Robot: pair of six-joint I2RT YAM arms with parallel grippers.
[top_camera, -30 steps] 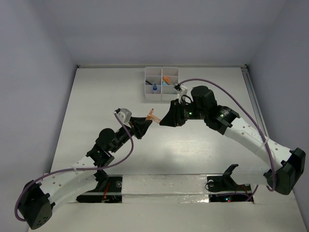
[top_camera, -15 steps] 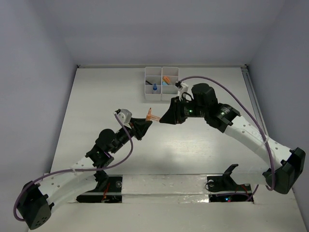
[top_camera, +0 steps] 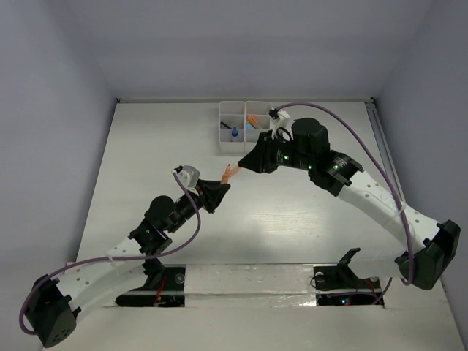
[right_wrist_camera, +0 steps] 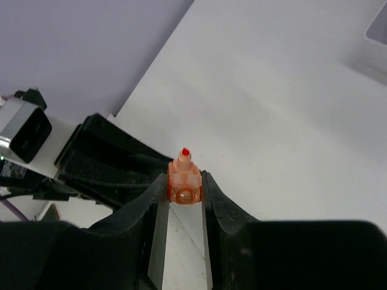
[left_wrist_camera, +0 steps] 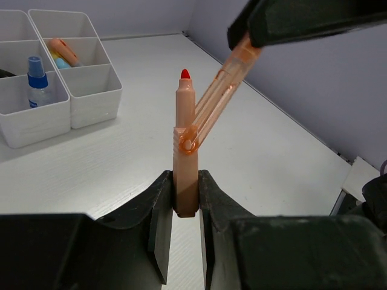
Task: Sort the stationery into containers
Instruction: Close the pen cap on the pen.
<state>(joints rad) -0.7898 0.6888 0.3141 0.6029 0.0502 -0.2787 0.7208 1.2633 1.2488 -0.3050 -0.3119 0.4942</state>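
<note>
Near the white organizer, the left pincer pinches an uncapped orange marker upright; the right pincer pinches a clear orange cap, upper end hidden; whether they touch is unclear

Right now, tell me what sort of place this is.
Probably a robotics lab test cell, not an office: a white table boxed in by blank pale walls, the left arm and right arm bolted at its near edge, and a lone compartment tray of stationery.
</note>
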